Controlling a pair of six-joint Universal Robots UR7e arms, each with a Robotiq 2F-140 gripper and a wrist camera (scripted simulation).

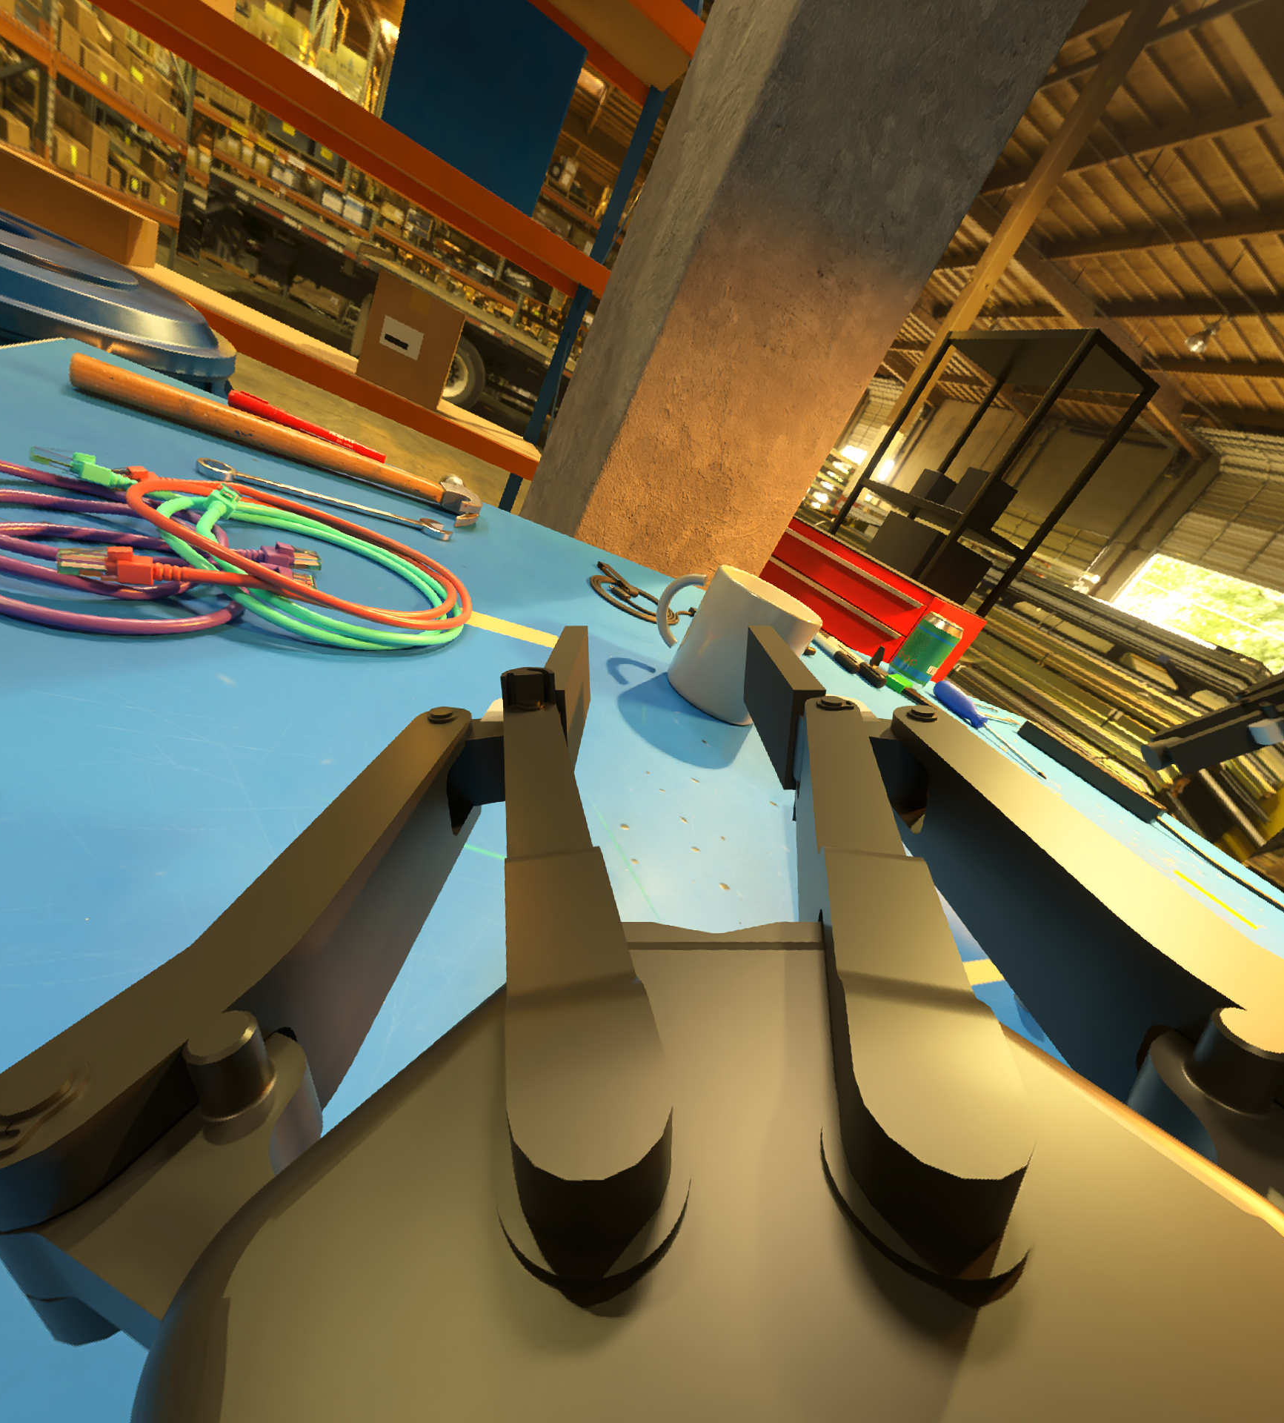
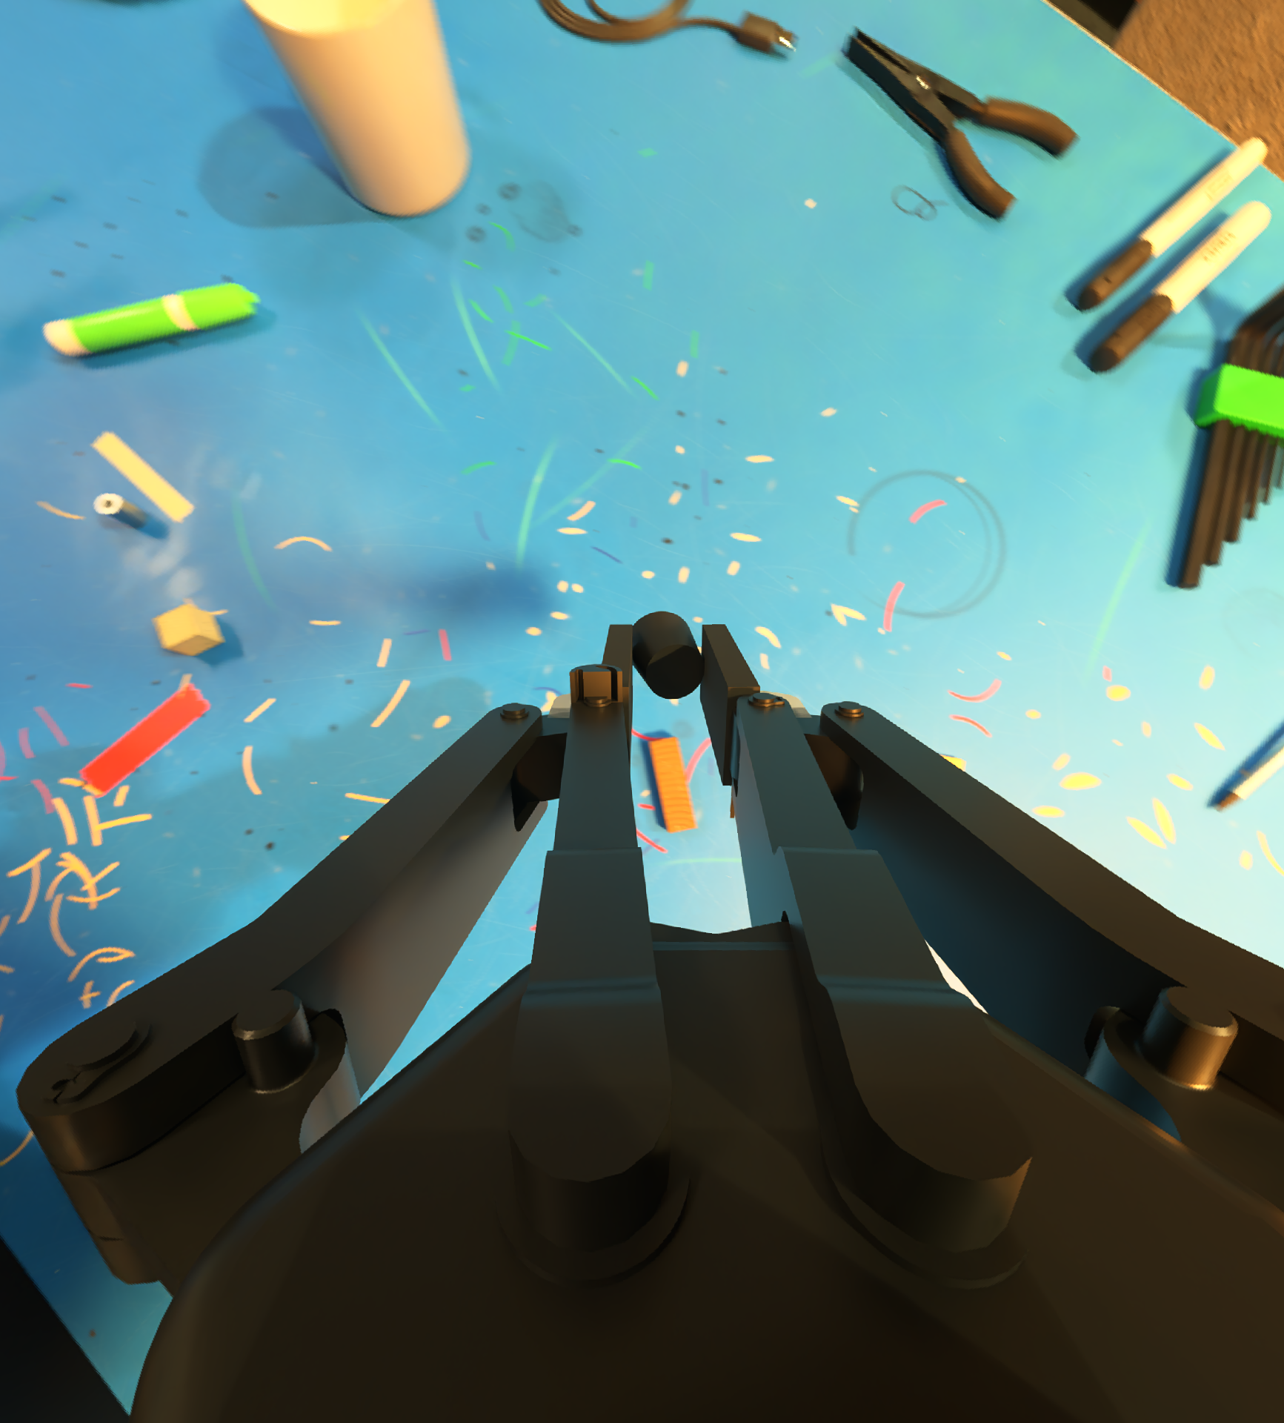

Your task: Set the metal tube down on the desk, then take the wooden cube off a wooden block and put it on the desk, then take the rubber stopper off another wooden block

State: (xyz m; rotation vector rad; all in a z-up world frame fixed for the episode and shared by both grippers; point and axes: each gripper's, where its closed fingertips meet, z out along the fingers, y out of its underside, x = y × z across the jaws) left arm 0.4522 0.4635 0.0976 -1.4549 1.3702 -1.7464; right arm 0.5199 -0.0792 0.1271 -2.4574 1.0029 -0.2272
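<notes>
Right wrist view: right hand (image 2: 668, 654) grips rubber stopper (image 2: 665, 653), its far end hidden.

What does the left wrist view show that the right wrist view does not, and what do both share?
Left only: coiled cables, a hammer, a wrench, a drink can.
Right only: the right hand gripping the rubber stopper; metal tube, wooden cube, hex keys.
Both: the blue desk and white mug.
</notes>
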